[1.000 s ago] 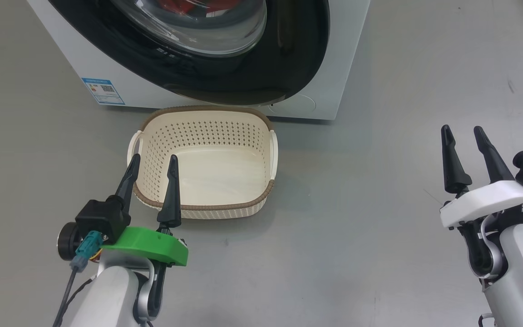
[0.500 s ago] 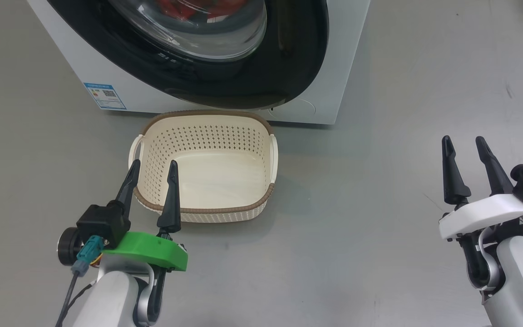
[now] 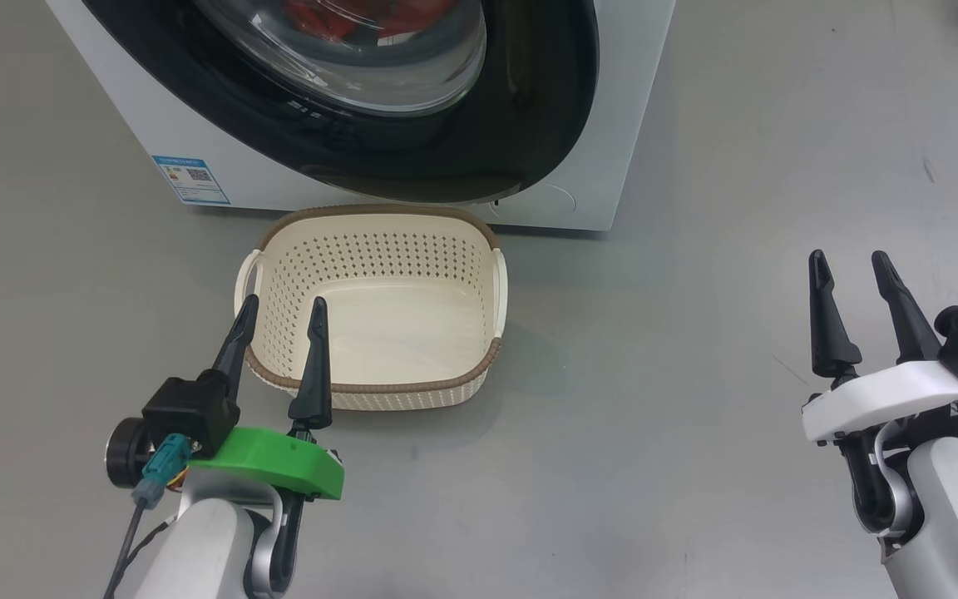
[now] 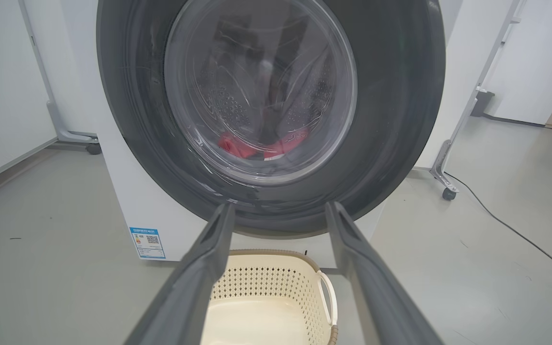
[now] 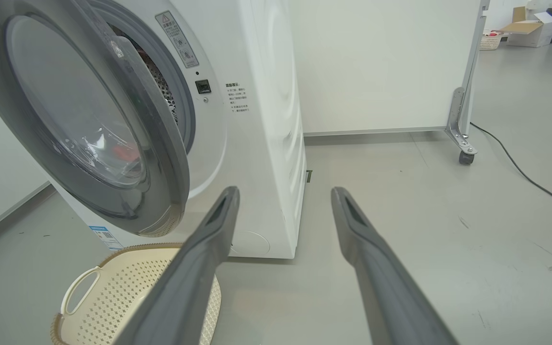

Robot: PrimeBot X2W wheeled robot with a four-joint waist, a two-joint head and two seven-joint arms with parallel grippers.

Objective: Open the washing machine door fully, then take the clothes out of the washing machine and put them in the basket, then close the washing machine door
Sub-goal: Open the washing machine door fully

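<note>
The washing machine (image 3: 167, 125) stands on the grey floor (image 3: 695, 374), and the washing machine door (image 3: 446, 141) is only partly open. In the right wrist view it hangs at an angle off the front panel, with a slice of the perforated drum showing behind its edge. The clothes (image 4: 237, 146) lie low in the drum as a patch of red behind the clear glass bowl (too blurred to make out any trim or lettering). The basket (image 3: 379, 258) sits empty on the floor just before the machine, under the door's lower rim. The left gripper (image 3: 283, 301) hangs by the basket's near left corner, its jaws spread wide with nothing between them. The right gripper (image 3: 848, 254) is well off to the right over bare floor, its jaws equally wide and empty.
</note>
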